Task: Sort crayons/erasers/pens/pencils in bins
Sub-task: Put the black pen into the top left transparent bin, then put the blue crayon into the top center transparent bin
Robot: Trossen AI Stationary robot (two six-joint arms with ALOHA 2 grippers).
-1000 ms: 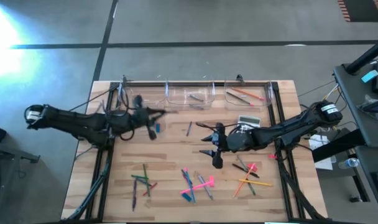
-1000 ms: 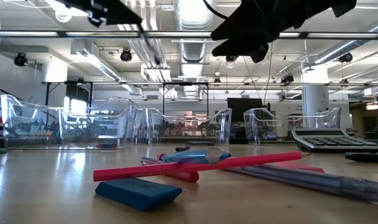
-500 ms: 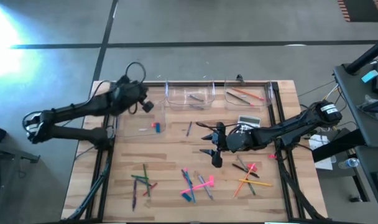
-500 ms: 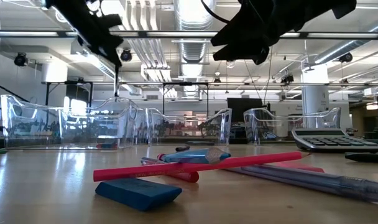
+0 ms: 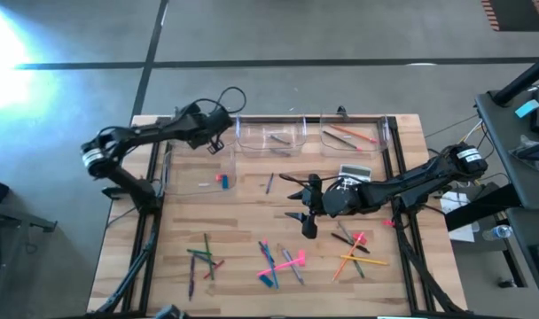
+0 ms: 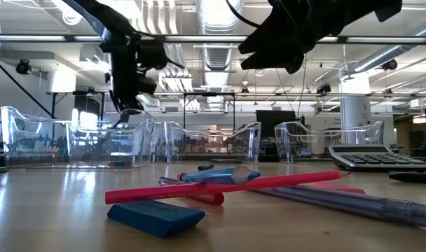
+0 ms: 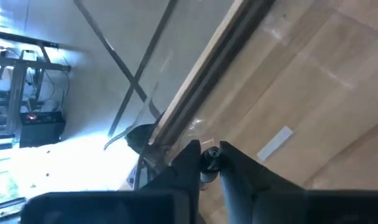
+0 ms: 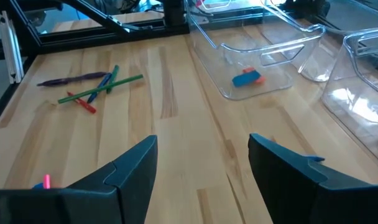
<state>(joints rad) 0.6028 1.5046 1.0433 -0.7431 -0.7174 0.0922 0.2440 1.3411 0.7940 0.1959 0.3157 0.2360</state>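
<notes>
The left gripper is hanging over the bins at the upper left, pinching something small and dark. The right gripper is waiting mid-frame, fingers apart.

The small dark round object between the left gripper's narrowly parted fingers is too blurred to identify. In the low view, the grey button calculator sits near the picture's right edge.

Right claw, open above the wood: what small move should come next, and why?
Probably slide toward the table's front and lower onto the loose pink sticks: the right claw hangs open and empty over the wooden table, while the left claw is at the clear plastic bins.
</notes>
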